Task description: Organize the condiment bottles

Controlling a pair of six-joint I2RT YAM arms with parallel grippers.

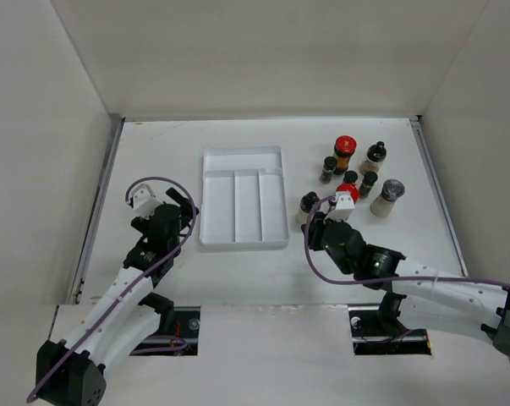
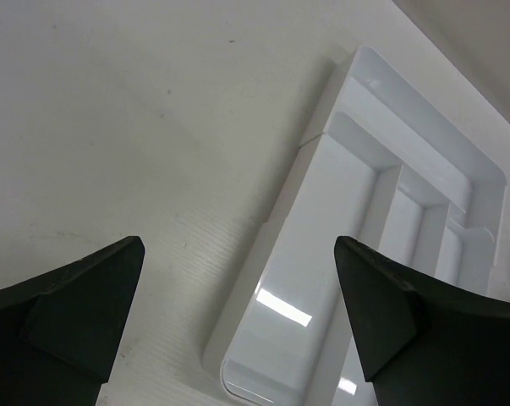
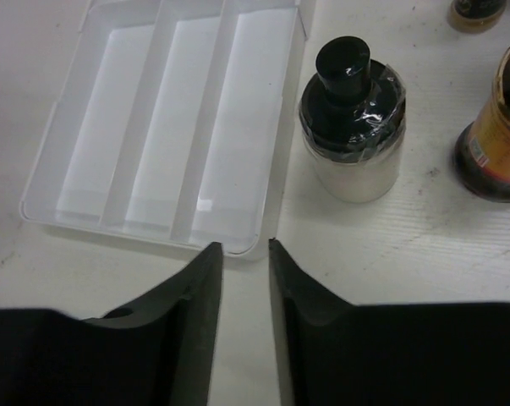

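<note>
Robot lab cell w/ plain white walls (image 1: 263,51), tabletop (image 1: 161,152).

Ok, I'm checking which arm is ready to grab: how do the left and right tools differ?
The left tool is spread wide; the right tool shows only a narrow gap between its fingers. The left tool faces the white tray's left edge; the right tool faces the tray's near right corner and a black-capped pale bottle. Both hold nothing.
</note>
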